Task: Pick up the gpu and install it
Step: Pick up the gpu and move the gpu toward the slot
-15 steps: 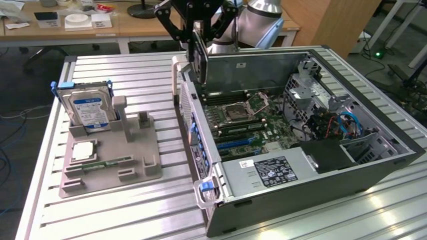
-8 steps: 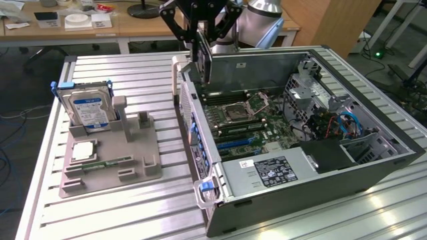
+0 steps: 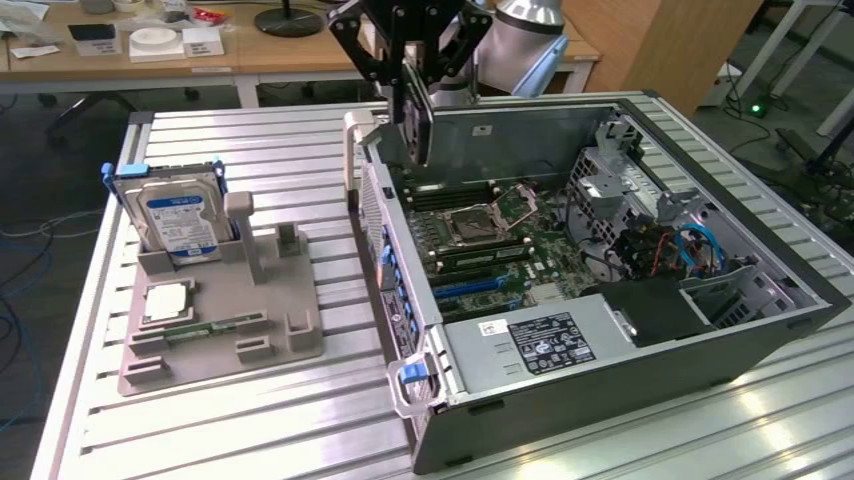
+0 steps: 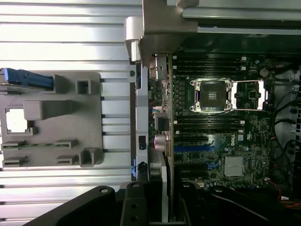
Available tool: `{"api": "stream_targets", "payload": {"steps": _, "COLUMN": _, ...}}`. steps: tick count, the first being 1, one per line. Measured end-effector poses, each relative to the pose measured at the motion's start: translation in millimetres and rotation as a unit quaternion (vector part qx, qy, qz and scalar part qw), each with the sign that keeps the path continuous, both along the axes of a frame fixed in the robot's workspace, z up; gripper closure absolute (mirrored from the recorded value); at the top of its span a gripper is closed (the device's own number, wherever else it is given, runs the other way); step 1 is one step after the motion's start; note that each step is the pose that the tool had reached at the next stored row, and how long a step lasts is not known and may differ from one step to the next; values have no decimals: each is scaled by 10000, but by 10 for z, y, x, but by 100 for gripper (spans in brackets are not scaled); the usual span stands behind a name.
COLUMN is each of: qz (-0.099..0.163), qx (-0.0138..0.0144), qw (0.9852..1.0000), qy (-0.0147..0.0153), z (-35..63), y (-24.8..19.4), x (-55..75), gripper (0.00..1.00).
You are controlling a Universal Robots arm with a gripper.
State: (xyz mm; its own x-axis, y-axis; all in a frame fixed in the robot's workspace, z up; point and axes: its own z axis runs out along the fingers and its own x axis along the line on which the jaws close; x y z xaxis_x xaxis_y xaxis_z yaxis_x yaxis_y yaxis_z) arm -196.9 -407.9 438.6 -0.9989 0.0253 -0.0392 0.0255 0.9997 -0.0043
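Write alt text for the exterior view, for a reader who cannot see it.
The gripper holds the gpu upright above the open computer case, by its wall on the exterior view's left. Further left, a grey holder on the slatted table carries an upright hard drive.

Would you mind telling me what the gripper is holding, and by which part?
The gripper holds the gpu by its upper edge; the card hangs on edge above the open computer case.
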Motion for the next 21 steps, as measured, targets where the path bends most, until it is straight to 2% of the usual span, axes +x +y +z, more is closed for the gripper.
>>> {"api": "stream_targets", "payload": {"steps": 21, "qz": 0, "qx": 0, "qw": 10000, "qy": 0, "z": -5, "y": 0, "x": 207, "gripper": 72}}
